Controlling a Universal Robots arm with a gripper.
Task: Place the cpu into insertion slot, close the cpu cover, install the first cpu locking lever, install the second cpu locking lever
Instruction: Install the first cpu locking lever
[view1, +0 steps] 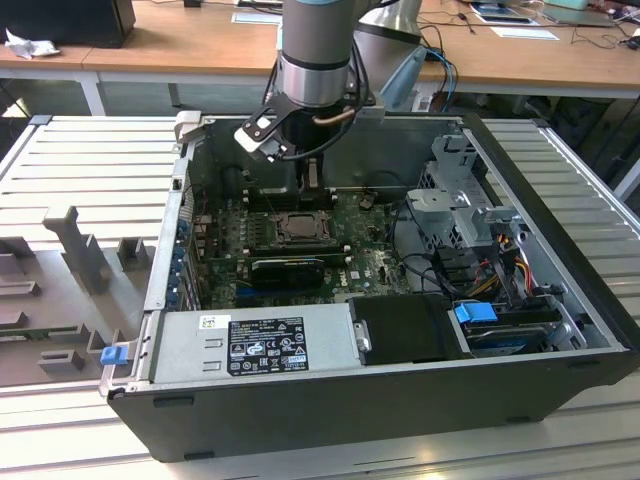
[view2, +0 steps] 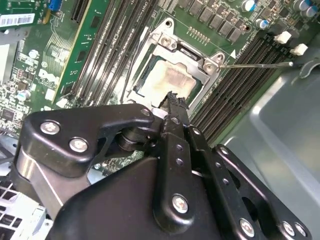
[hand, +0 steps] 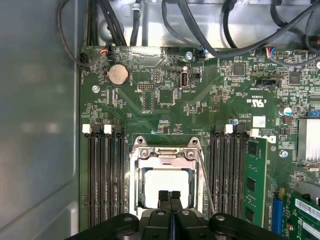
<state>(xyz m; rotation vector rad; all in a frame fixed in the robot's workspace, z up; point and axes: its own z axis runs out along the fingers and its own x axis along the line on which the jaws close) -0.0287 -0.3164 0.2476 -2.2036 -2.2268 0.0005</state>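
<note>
The cpu lies flat in the insertion slot, its pale top showing through the square window of the cpu cover. The grey cover frame lies down around the chip. A thin wire locking lever runs along one side of the socket, and its free end sticks out over the memory slots. My gripper is shut with its fingertips pressed together and nothing visible between them. It hovers right over the chip's edge. In the exterior view the gripper hangs just above the socket.
Black memory slots flank the socket, with a green memory module on one side. Cables hang over the board's far edge. The grey case wall stands close by. A power supply and a drive cage sit inside the case.
</note>
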